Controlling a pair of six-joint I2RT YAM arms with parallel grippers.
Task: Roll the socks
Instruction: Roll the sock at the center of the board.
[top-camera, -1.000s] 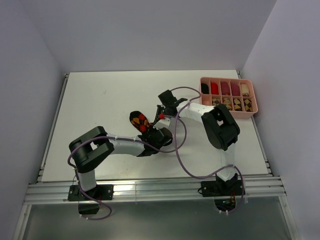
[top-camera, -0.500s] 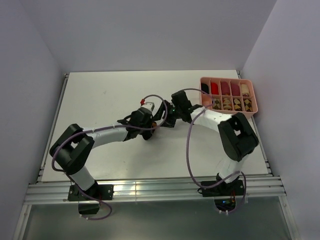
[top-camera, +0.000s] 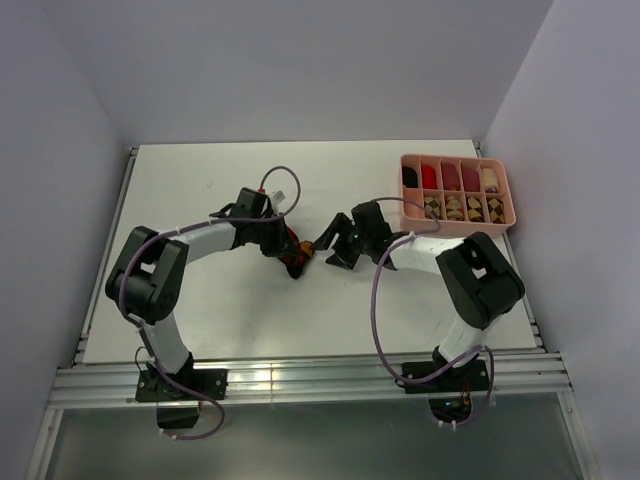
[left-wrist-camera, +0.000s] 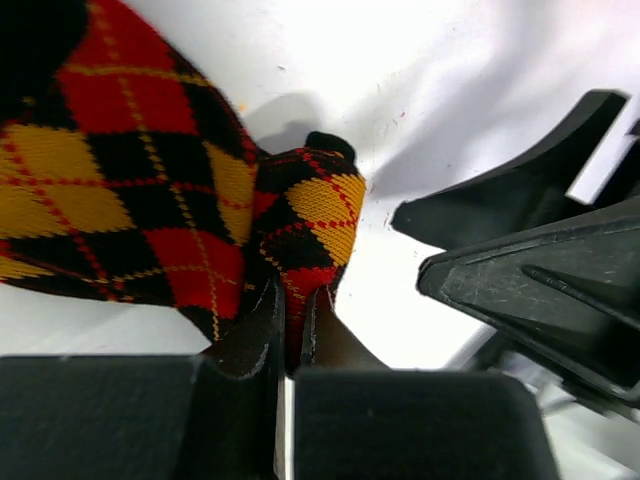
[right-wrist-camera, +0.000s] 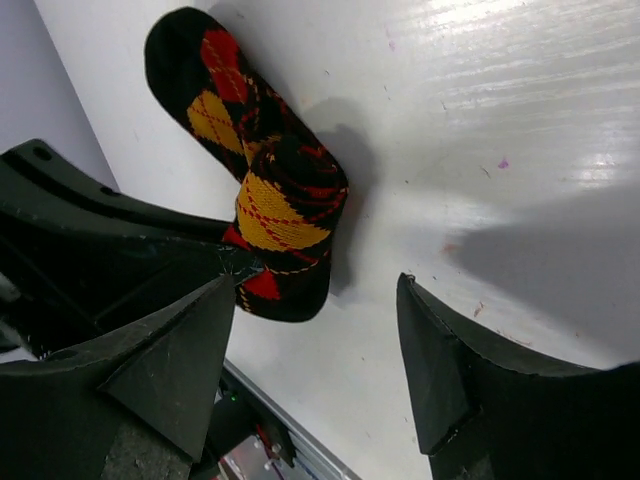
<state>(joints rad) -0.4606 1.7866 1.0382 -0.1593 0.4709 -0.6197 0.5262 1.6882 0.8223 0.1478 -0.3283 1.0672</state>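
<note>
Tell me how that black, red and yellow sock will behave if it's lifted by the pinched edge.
Probably floppy: the sock is soft knit and already folded on itself, so its free end should droop. Likely light, since the left jaws hold it by just a thin pinch of fabric. The loose fold may well unroll.

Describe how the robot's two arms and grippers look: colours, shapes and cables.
The left arm and right arm have white links between bulky black joint housings, on black bases. A purple cable loops loosely along each arm. The left gripper and right gripper are matte black, each with two wedge-shaped fingers that taper to the tip and look lightly scuffed.
</note>
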